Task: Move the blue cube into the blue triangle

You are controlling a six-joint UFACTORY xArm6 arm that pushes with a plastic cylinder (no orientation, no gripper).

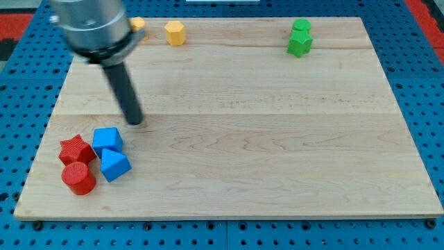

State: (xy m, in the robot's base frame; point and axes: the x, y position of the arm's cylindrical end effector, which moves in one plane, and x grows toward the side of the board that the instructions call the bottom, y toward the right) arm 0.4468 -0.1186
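Note:
The blue cube (pixel 107 141) lies at the board's lower left. The blue triangle (pixel 114 165) lies just below it, and the two touch or nearly touch. My tip (pixel 135 122) is just above and to the right of the blue cube, a short gap away from its upper right corner. The dark rod rises from the tip toward the view's top left.
A red star (pixel 75 149) lies left of the blue cube and a red cylinder (pixel 78 178) below it. Two yellow blocks (pixel 174 32) (pixel 138 26) sit at the top left edge. Two green blocks (pixel 300 44) (pixel 301 27) sit at the top right.

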